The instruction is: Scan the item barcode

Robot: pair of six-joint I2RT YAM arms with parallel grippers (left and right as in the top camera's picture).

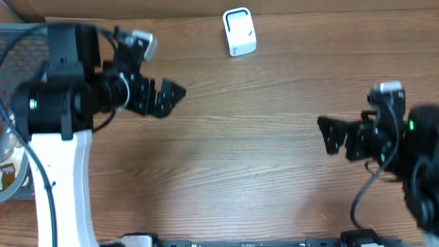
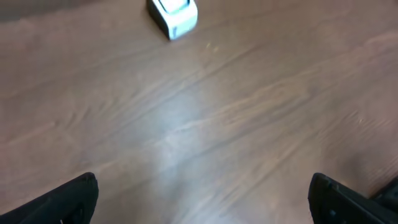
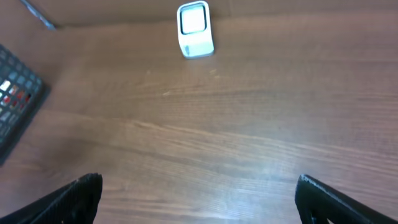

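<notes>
Left gripper (image 1: 169,100) is seen spread wide, held above the left part of the table (image 1: 240,178), fingers pointed toward the middle. Right gripper (image 1: 326,136) is likewise spread wide, above the right part and pointed back at the left one. The two are well apart. Only bare wood is shown between the fingers in both wrist views (the fingertips sit in the bottom corners of each frame). White scanner (image 1: 239,31) is sat near the far edge of the table, roughly centre, well apart from both grippers. It is framed at the top of both wrist views. Dark mesh basket (image 3: 18,93) is located at the table's left edge, partly covered by the left arm (image 1: 62,103) in the overhead view. Some packaged goods are glimpsed in it (labels too small to be read). Which of them is the item to be scanned cannot be told, and its barcode cannot be made out.
</notes>
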